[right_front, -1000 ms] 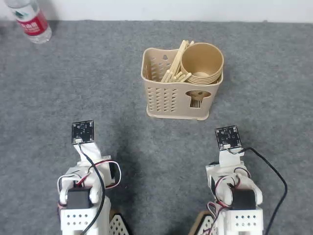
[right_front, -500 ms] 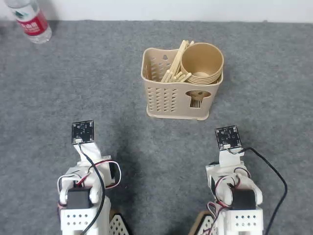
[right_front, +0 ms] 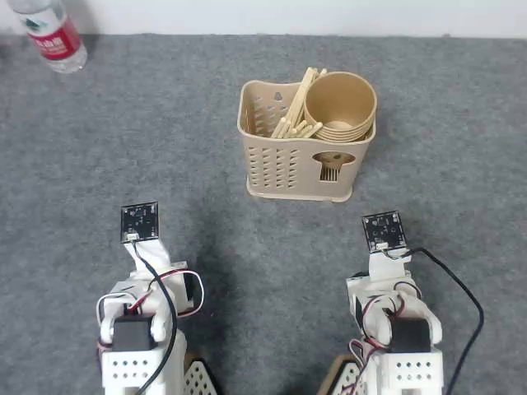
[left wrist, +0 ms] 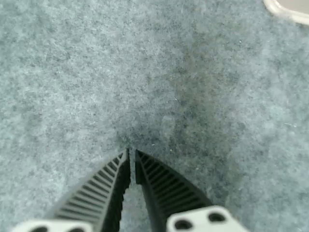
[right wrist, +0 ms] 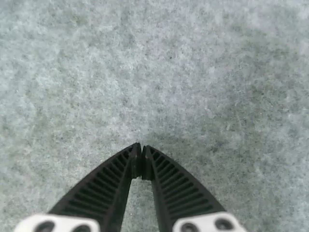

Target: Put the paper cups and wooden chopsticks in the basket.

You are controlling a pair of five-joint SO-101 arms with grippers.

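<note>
Grey felt table (right_front: 123, 148) from edge to edge, and two arms were on it, counted: the left arm (right_front: 140, 321) and the right arm (right_front: 395, 321), both drawn back at the near edge, well apart from everything else.

The high view gave the full layout. One beige basket (right_front: 288, 169) stood upright at the middle of the far half. One plastic bottle (right_front: 51, 33) with a red label was off in the far left corner. Inside the basket, the paper cups (right_front: 339, 103) sat nested in a single stack on its right side; several rims showed, but the exact number couldn't be told. The wooden chopsticks (right_front: 298, 103) leaned in a bundle just left of the stack, touching it, too crowded to count.

The wrist views gave what the high view didn't. The left tool (left wrist: 131, 153) hung over bare felt with its tips together and only a hairline slit between them. The right tool (right wrist: 141, 147) was the same, tips pressed together, nothing in them.
</note>
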